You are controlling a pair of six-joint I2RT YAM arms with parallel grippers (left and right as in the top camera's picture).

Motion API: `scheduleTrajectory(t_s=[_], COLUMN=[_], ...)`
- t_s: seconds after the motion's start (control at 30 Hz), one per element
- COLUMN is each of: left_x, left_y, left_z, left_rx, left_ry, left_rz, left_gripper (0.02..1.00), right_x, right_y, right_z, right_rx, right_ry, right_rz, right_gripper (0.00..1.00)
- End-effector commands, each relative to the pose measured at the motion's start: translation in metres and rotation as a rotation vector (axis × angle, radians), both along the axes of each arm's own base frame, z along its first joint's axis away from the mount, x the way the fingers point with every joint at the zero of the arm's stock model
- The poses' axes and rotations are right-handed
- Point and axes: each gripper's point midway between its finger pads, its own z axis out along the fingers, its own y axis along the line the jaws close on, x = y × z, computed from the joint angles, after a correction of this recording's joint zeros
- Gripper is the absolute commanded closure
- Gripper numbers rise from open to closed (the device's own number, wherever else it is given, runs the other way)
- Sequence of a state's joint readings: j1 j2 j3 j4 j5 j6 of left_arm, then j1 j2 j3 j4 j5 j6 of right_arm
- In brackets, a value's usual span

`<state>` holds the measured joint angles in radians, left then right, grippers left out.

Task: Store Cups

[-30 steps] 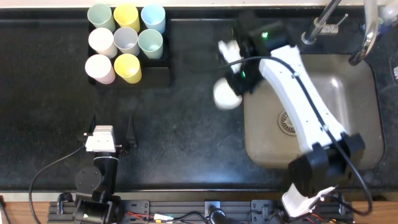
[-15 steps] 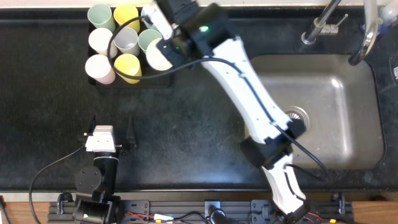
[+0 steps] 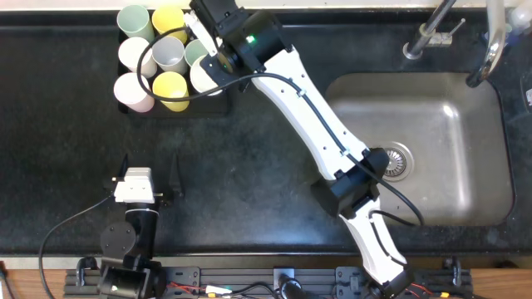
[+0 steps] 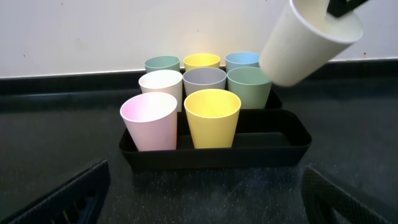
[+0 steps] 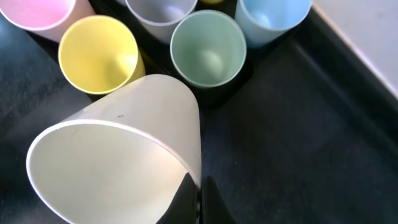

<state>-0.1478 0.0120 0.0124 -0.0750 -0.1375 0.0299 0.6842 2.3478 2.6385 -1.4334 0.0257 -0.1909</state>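
A black tray [image 3: 218, 101] at the counter's back left holds several upright cups: pink [image 3: 133, 91], yellow [image 3: 170, 90], white [image 3: 135, 54], grey [image 3: 169, 54] and others behind. My right gripper [image 3: 218, 60] is shut on a cream cup [image 3: 204, 76], which it holds tilted above the tray's near right corner, beside the yellow cup [image 5: 96, 53] and the green cup [image 5: 208, 55]. The cream cup [image 4: 308, 40] hangs above the tray [image 4: 214, 152], apart from the cups below. My left gripper [image 3: 150, 176] rests open on the counter in front of the tray, holding nothing.
A steel sink [image 3: 449, 124] with a drain [image 3: 391, 162] takes up the right side, with a faucet [image 3: 432, 29] behind it. The white right arm [image 3: 307, 124] stretches diagonally across the dark counter [image 3: 249, 191] from the front right.
My right arm has swung left from the sink's edge to the tray, carrying the cream cup, and has brought it lower over the tray's near right corner. The left arm has not moved.
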Motion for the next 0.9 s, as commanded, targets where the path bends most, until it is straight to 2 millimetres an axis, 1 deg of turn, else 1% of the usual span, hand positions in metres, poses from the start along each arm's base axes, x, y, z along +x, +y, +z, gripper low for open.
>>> scheduleTrajectory(t_s=[0.03, 0.17, 0.3, 0.9], left_x=[0.000, 0.000, 0.000, 0.000], left_y=[0.000, 0.000, 0.000, 0.000], left_z=[0.000, 0.000, 0.000, 0.000], left_rx=[0.014, 0.014, 0.014, 0.014], left_ry=[-0.006, -0.006, -0.006, -0.006], left_rz=[-0.003, -0.003, -0.003, -0.003], left_gripper=[0.020, 0.020, 0.020, 0.020], right_x=[-0.004, -0.002, 0.002, 0.007], right_y=[0.018, 0.024, 0.026, 0.025], right_z=[-0.018, -0.038, -0.048, -0.083], right_rx=[0.012, -0.006, -0.010, -0.054], right_ry=[0.039, 0.060, 0.066, 0.112], right_rz=[0.025, 0.030, 0.028, 0.019], right_gripper=[0.958, 0.958, 0.956, 0.956])
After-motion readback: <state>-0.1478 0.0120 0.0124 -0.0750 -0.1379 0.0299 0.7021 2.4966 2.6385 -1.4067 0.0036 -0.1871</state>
